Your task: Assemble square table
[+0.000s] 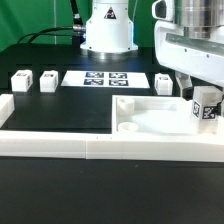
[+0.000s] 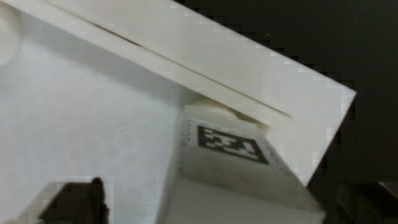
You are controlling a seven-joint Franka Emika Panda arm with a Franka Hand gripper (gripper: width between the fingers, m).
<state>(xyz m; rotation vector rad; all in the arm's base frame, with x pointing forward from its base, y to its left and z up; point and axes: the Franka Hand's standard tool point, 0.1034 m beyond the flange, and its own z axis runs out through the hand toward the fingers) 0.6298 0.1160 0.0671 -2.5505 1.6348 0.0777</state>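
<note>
The white square slab (image 1: 150, 116) with recessed panels lies at the exterior view's right, against the border wall. A tagged leg block (image 1: 207, 108) stands upright at its right end. My gripper (image 1: 200, 94) hangs over that leg, open, with a finger on each side of it. In the wrist view the leg (image 2: 231, 150) with its tag runs between my dark fingertips (image 2: 71, 205), over the slab (image 2: 89, 110); a gap shows beside that fingertip. My gripper (image 2: 217, 208) holds nothing. Three more leg blocks (image 1: 20, 80) (image 1: 47, 80) (image 1: 163, 82) lie apart at the back.
The long low white border wall (image 1: 70, 145) runs along the front and turns back at the left. The marker board (image 1: 105, 78) lies flat at the back middle, in front of the robot base (image 1: 107, 35).
</note>
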